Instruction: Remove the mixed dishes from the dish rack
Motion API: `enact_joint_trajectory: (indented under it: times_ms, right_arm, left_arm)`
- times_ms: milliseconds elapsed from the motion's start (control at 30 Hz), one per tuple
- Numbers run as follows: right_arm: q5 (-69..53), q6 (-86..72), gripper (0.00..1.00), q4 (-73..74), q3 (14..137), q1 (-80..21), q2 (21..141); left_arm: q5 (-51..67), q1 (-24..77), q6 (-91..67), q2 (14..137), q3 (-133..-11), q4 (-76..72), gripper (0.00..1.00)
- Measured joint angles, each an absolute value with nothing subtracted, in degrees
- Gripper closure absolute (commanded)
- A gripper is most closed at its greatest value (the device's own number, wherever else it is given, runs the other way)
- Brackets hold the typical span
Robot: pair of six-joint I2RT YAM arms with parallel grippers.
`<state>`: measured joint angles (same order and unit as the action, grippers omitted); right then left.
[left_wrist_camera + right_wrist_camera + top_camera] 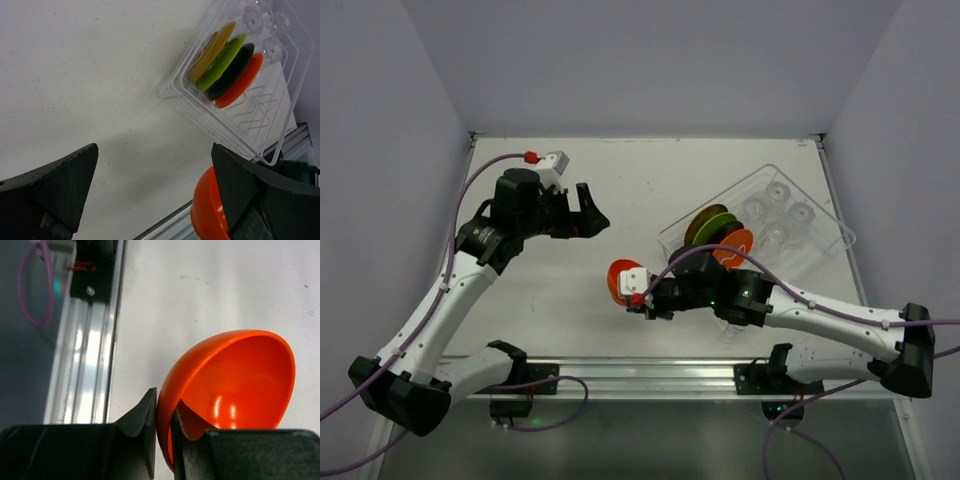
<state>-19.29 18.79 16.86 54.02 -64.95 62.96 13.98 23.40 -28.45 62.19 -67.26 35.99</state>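
Four plates [222, 62] stand on edge in the dish rack [280, 125]; right gripper [164, 425] pinches the orange-red bowl [240, 380] by its rim, seemingly above the table [200, 290]; left gripper [155, 185] gapes wide, empty

Pale grey walls [650, 60] enclose a white table [620, 180]; aluminium rail [640, 372] along its near edge.

We see a pale off-white table [620, 190], its surface faintly specked and scuffed in the left wrist view. Directly on it sits the dish rack [814, 205], a clear plastic tray set askew near the far right corner. Well on the near side of the rack, a metal rail [640, 372] runs along the table's front edge.
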Motion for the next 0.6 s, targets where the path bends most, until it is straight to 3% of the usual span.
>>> enact_joint_trajectory:
  times_ms: [367, 600]
  right_arm:
    - [-4.2, 34.5, 1.0, 16.6, 54.3, -71.1, 73.1]
    - [5.9, 39.8, 1.0, 11.9, 53.7, -73.5, 78.9]
  left_arm:
    - [14.0, 25.7, -27.9, 62.2, -59.8, 39.2, 0.0]
    - [8.3, 33.1, -27.9, 63.6, -59.7, 40.9, 0.06]
